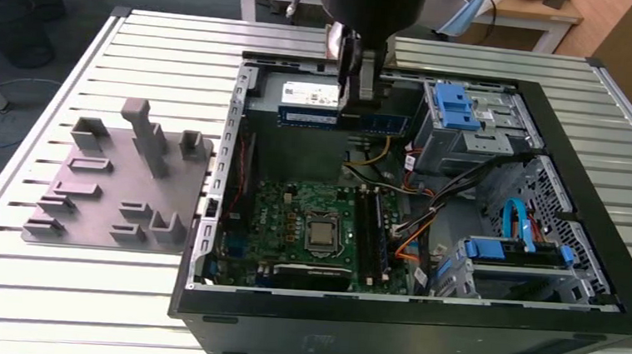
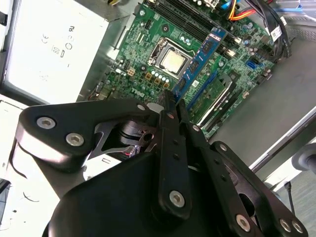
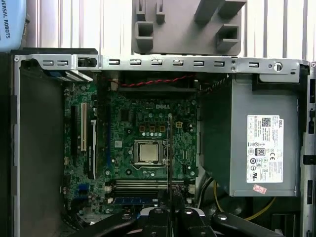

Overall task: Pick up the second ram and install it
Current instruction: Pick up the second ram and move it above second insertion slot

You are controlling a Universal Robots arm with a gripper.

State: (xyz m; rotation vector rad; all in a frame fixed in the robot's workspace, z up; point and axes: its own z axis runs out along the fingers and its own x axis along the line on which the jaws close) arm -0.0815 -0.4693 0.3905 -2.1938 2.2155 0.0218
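Observation:
The second ram [image 1: 309, 116] is a dark blue-green stick with a pale label. It hangs level above the rear of the open computer case [image 1: 396, 309], and my gripper [image 1: 352, 96] is shut on its middle. In the second wrist view the ram [image 2: 207, 49] sticks out from between the closed fingers [image 2: 170, 123], over the motherboard [image 2: 148, 59]. The first wrist view shows the ram [image 3: 169, 148] edge-on as a thin line above the memory slots [image 3: 148, 183]. One slot holds another stick [image 3: 133, 201].
A grey fixture plate [image 1: 115, 180] with upright blocks lies on the slatted table at the exterior view's left of the case. Inside the case are the processor [image 1: 324, 232], the power supply [image 3: 256, 138], blue-tabbed drive cages [image 1: 460, 108] and loose cables [image 1: 426, 206].

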